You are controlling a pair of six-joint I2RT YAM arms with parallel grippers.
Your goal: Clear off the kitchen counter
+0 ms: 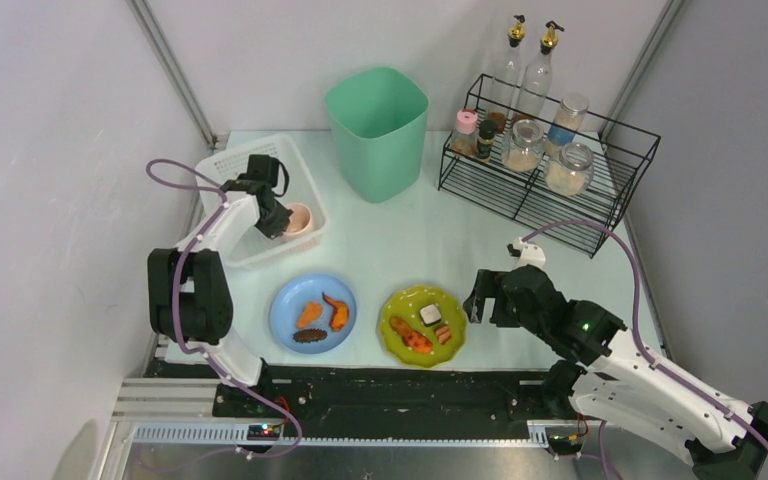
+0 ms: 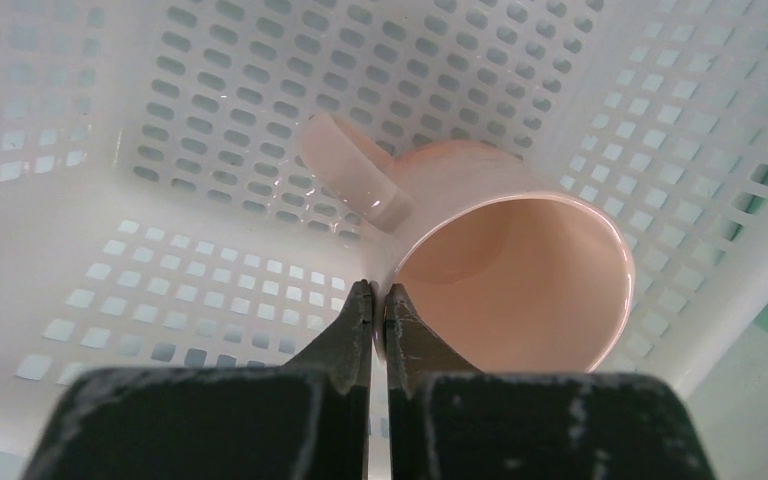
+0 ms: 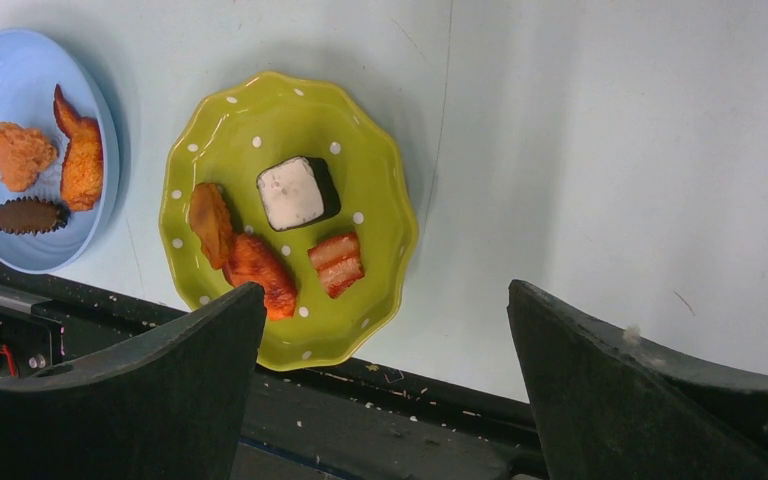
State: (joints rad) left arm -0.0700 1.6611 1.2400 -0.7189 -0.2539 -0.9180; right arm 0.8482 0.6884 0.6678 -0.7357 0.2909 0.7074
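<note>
Pink cup (image 2: 520, 270) is pinched by its rim in the left gripper (image 2: 379, 300), inside the white basket (image 2: 210, 120); so thin a hold could be lost. The right gripper (image 3: 382, 290) is spread empty over the kitchen counter (image 3: 610, 150).

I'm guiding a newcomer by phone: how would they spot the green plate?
Look at the counter, along its front edge, where two plates sit side by side. The green plate is the right one: lime, white-dotted, wavy-rimmed, unlike the plain blue plate.

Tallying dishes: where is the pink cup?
Top view: the pink cup is inside the white basket, far left of the counter, its rim pinched by the left gripper.
</note>
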